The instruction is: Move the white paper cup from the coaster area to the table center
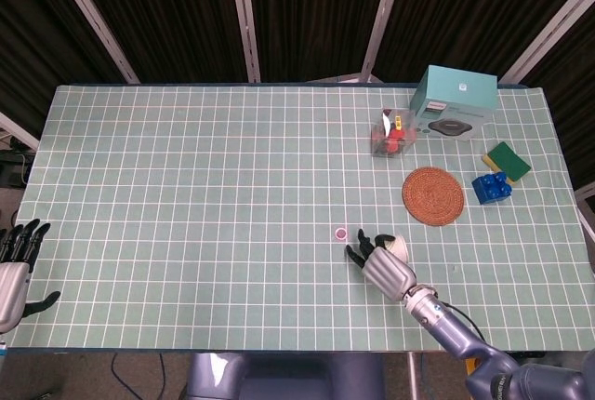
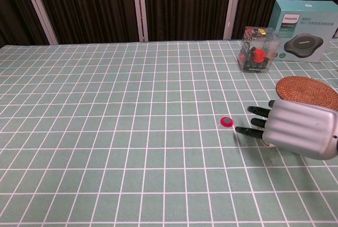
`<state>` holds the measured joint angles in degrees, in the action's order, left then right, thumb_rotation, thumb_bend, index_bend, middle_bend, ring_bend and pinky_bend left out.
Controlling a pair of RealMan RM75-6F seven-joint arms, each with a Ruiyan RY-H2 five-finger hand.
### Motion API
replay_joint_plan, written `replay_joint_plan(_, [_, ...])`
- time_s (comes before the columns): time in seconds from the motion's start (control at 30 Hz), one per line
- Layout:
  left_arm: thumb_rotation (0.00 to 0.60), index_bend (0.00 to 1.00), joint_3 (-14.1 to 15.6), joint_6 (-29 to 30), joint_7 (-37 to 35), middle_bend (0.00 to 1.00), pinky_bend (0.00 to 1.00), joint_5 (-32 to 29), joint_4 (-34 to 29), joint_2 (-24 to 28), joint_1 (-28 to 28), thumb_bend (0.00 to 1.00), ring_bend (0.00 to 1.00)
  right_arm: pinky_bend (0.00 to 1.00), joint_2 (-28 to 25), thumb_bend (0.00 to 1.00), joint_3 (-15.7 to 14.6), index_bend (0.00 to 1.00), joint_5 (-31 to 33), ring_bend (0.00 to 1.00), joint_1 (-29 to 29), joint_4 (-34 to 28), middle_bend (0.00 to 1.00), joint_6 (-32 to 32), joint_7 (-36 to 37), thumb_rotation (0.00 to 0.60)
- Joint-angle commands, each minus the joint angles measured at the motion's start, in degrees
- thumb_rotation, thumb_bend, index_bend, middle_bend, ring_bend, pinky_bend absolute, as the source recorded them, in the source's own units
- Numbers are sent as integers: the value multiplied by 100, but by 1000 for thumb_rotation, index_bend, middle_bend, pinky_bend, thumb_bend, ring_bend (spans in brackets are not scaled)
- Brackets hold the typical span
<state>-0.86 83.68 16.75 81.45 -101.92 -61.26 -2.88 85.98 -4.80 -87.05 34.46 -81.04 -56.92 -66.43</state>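
The white paper cup shows as a small white shape on the table, just past my right hand and left of and nearer than the woven coaster. My right hand is down at the table with its dark fingers curling around the cup. In the chest view the right hand hides the cup, fingers pointing left, with the coaster behind it. My left hand hangs open off the table's left front corner.
A small pink disc lies just left of the right hand's fingers. At the back right stand a teal box and a clear case of red toys. A blue brick and green sponge sit right of the coaster.
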Motion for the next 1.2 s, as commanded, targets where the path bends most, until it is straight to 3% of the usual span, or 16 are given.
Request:
replay_joint_plan(0.03, [600, 0, 1, 1, 4, 0, 0, -1, -1, -6, -1, 0, 0, 523, 29, 295, -27, 83, -158, 172, 9, 109, 313, -76, 213, 600])
replay_joint_plan(0.27, [600, 0, 9, 8, 31, 0, 0, 3, -6, -16, 0, 0, 0, 545, 8, 314, 32, 97, -445, 190, 15, 218, 328, -342, 953, 600])
replay_joint_plan(0.37, [600, 0, 10, 5, 24, 0, 0, -5, -7, -16, -1, 0, 0, 544, -37, 314, 172, 108, -480, 191, 3, 177, 332, -546, 1591, 600])
replay_joint_plan(0.6, [600, 0, 19, -30, -3, 0, 0, -14, -18, -7, -14, 0, 0, 543, -203, 314, 673, 110, 83, 196, 10, -290, 337, -519, 2991, 600])
replay_joint_plan(0.8, [600, 0, 18, -57, -35, 0, 0, -39, -20, 10, -22, 0, 0, 533, -262, 313, 1168, 123, 934, 194, 69, -660, 337, -128, 4278, 600])
replay_joint_plan(0.93, [600, 0, 26, -75, 2, 0, 0, -46, -18, -2, -31, 0, 0, 513, -149, 314, 1430, 126, 1434, 188, 209, -661, 337, 224, 4737, 600])
replay_joint_plan(1.2, [600, 0, 11, -95, -4, 0, 0, -101, -20, 3, -41, 0, 0, 486, 322, 314, 1697, 126, 1741, 169, 401, -246, 336, 354, 5304, 600])
